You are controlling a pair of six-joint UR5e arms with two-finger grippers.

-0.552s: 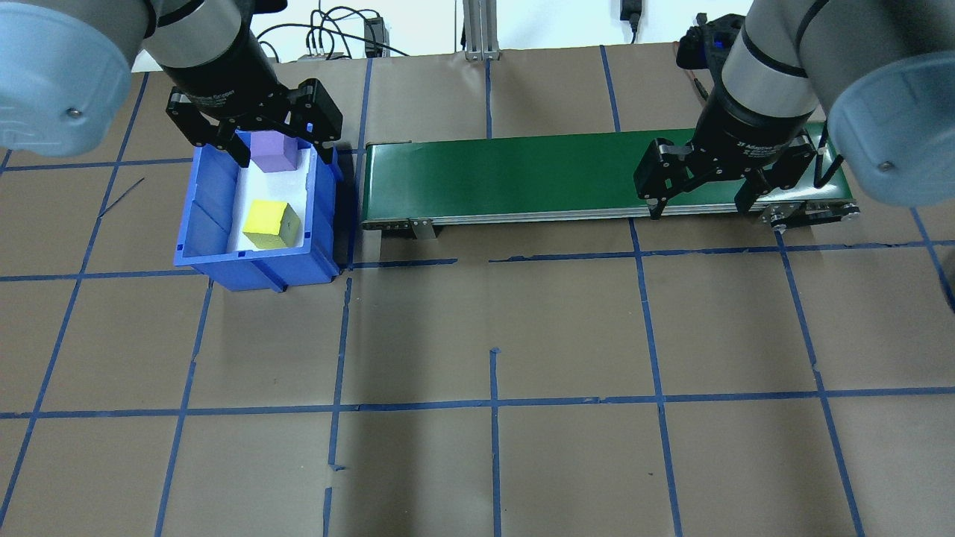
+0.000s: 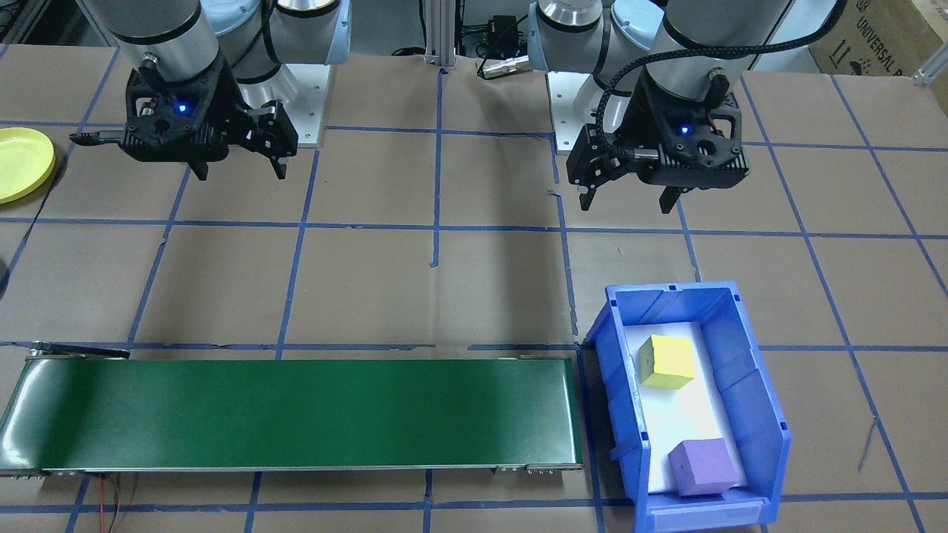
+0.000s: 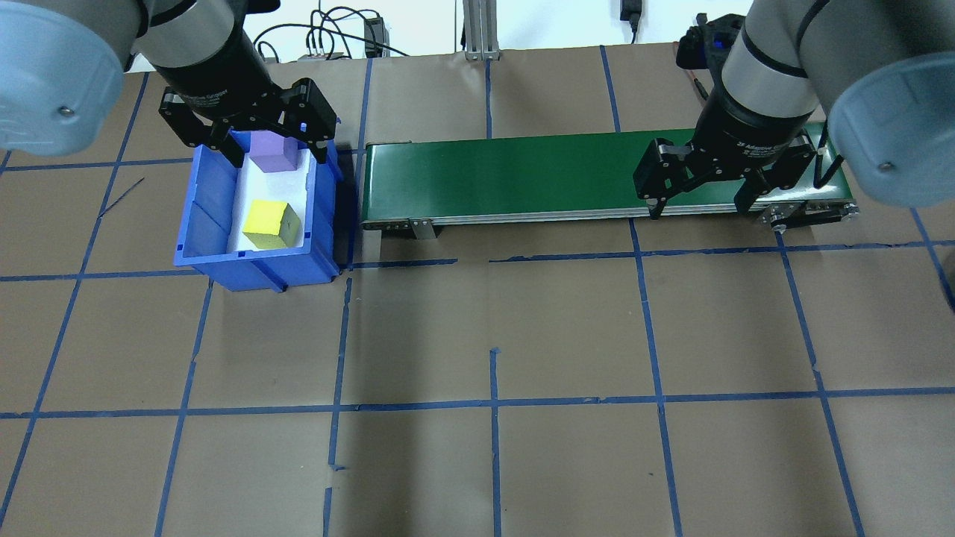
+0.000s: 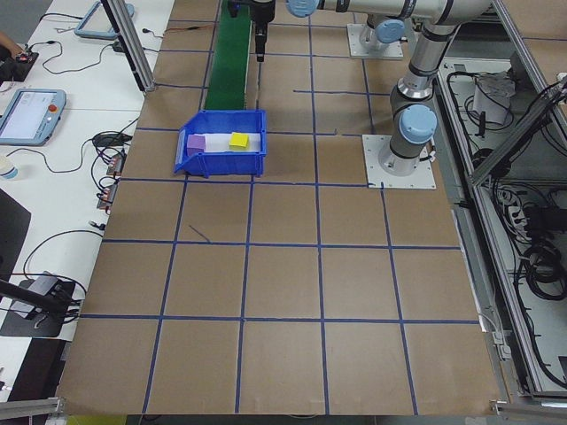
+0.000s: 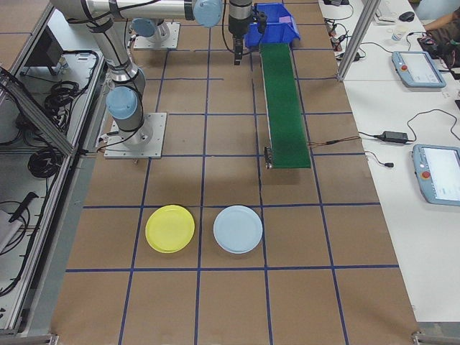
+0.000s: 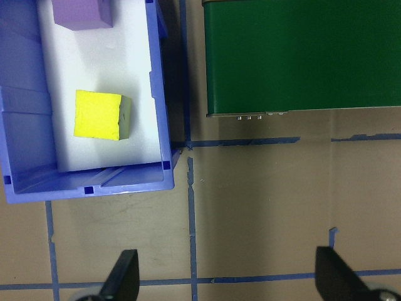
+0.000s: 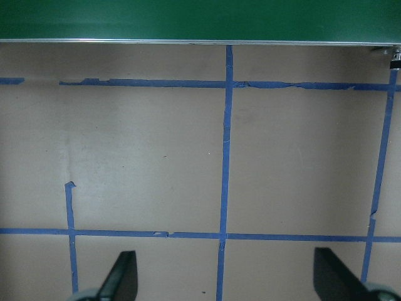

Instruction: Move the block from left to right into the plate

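The left pincer (image 3: pixel 270 145) is hanging wide open and empty, fingers pointing down, above the table beside the bin (image 3: pixel 207 216) containing the purple block (image 3: pixel 272 153) and yellow block (image 3: pixel 270 224). The right pincer (image 3: pixel 701 200) is hanging open, empty, beside the conveyor (image 3: pixel 522 179). The plate (image 5: pixel 170 228) is lying well apart on the counter (image 3: pixel 492 335).

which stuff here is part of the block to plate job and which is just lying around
Part of the job:
yellow block
purple block
blue bin
green belt
yellow plate
left claw, open
right claw, open

Just lying about:
pale blue plate
cables
tablets on the side bench
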